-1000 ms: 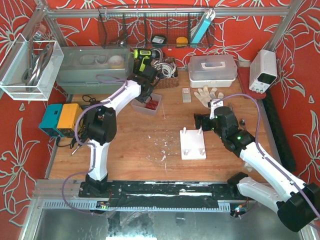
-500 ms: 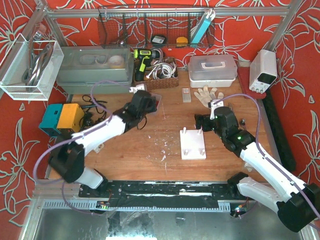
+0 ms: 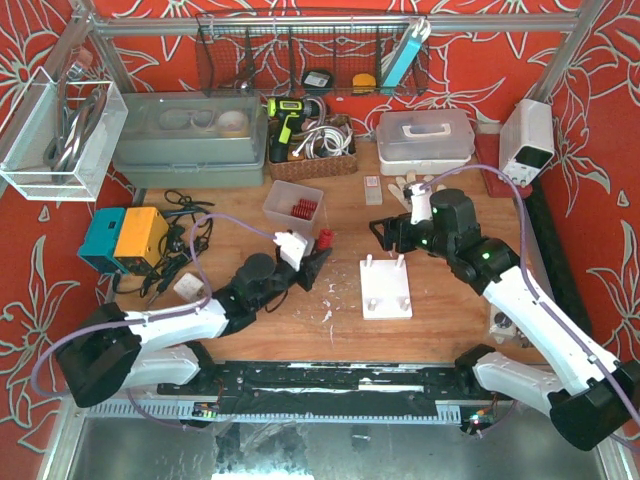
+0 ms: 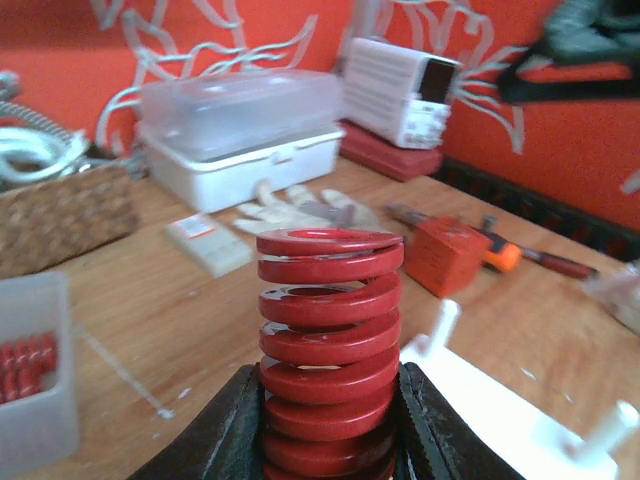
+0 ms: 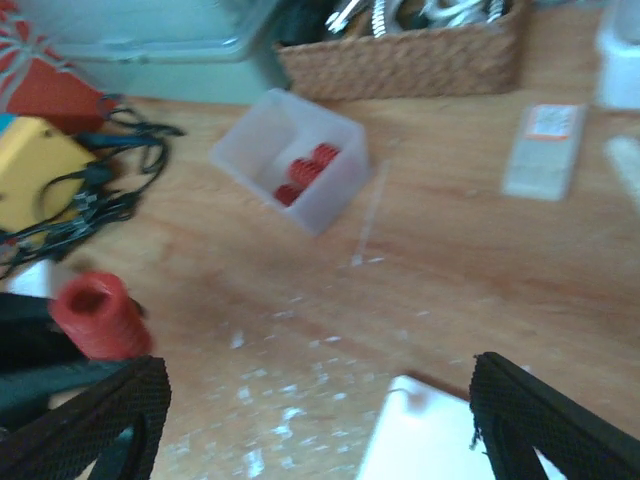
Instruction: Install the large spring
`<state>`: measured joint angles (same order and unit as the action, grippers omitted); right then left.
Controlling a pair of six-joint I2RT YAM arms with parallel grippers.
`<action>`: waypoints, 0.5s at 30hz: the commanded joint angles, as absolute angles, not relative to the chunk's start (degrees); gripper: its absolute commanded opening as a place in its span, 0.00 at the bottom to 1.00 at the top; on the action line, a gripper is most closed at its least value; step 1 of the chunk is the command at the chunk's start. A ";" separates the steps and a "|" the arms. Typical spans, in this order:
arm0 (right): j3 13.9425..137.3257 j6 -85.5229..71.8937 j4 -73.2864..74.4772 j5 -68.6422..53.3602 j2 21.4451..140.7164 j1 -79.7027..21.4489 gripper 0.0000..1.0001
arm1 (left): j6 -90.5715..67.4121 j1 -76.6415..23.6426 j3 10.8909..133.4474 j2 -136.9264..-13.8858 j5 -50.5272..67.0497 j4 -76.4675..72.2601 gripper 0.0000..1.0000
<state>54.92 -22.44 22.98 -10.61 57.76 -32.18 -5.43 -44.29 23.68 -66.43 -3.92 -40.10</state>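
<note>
Red coils of the spring (image 4: pixel 328 330) are pinched between the two fingers of the left gripper (image 4: pixel 330 405), which grip its lower turns while the upper turns stick out free beyond the fingertips. From above, the spring (image 3: pixel 325 238) hangs off the table (image 3: pixel 340 200) near its middle, just to the left of the white plate (image 3: pixel 386 291).

So the pick-up looks done and the fitting is not. All four pegs (image 3: pixel 400 259) on the plate stand bare. What is left, as I judge it, is to carry the spring over a peg, line its open end up and slide it down. Which peg is meant, I cannot tell.

The right gripper (image 5: pixel 318 400) is spread wide and holds nothing. It hovers over the far edge of the plate, close to the two far pegs, and would crowd the left arm if the spring is meant for one of those. The two near pegs look easier to reach.

A clear tub (image 3: pixel 293 207) with smaller red springs sits toward the far edge, left of the plate and out of the way. Gloves (image 3: pixel 402 187), a wicker basket (image 3: pixel 312 160) and a white lidded box (image 3: pixel 425 137) line the far edge, well apart from the work. White flecks lie scattered on the wood left of the plate; they look too small to matter.
</note>
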 commanded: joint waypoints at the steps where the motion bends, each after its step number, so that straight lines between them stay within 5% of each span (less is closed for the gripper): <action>1: 58.33 -22.31 27.19 -26.60 60.88 -33.06 0.80 | 5.47 -49.01 20.70 -67.13 -2.36 -55.79 0.00; 15: 60.56 -19.21 29.09 -30.62 66.91 -42.17 0.74 | 12.09 -52.85 19.74 -71.15 -0.34 -59.57 0.00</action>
